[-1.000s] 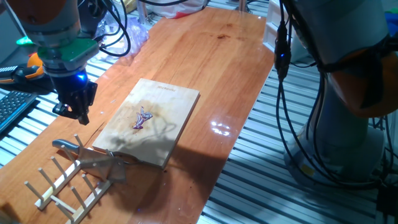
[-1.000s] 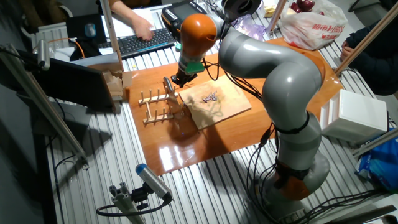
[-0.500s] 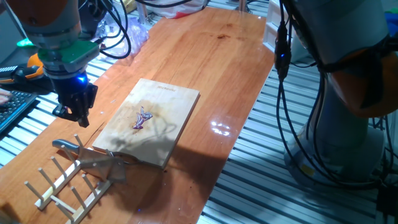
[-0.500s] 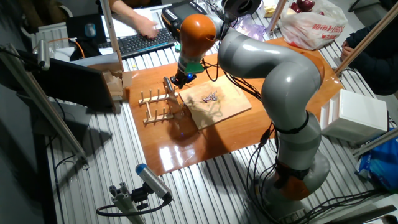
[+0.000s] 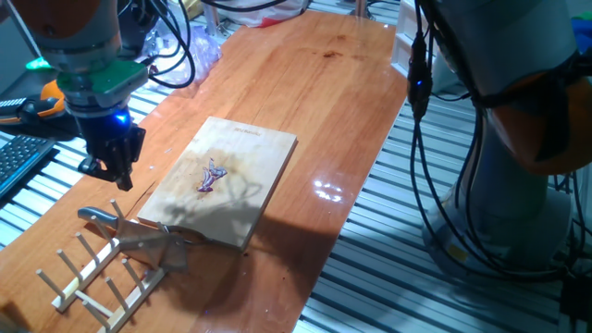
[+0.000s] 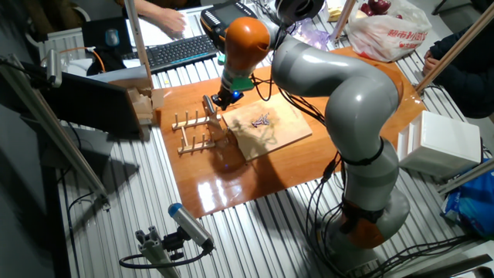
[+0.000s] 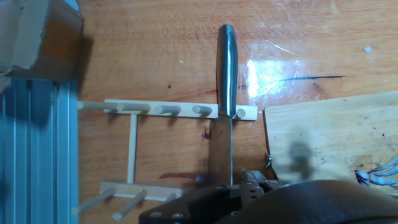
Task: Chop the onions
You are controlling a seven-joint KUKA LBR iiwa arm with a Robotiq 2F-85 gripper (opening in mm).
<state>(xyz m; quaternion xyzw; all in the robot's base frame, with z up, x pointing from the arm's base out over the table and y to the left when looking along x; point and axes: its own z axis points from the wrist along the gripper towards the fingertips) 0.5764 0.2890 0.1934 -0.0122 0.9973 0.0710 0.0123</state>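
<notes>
progress: early, no cutting under way; knife (image 7: 224, 68) sits in the rack (image 7: 168, 112), untouched
onions (image 5: 212, 174): small purple slivers near the middle of the board (image 5: 250, 171), well apart from the gripper; also seen in the other fixed view at (image 6: 260, 120)
done: onion is on the board, that's all the frames show
left: grab knife, carry it to the board, chop – my read, all of it
gripper (image 5: 111, 166): hovers above the table edge beside the board, just over the handle end of the knife; holds nothing; fingers look close together, but how wide they stand I cannot tell from any view
hand view: looks straight down at the knife handle, blade running back under the camera; board corner at right with slivers at the frame edge
vs 1.0 s ago: gripper has shifted slightly lower and a touch toward the rack in the fixed view; small move
unchanged: knife, rack, board, onions all in the same places
background: a person's hand at the keyboard has moved; not relevant
</notes>
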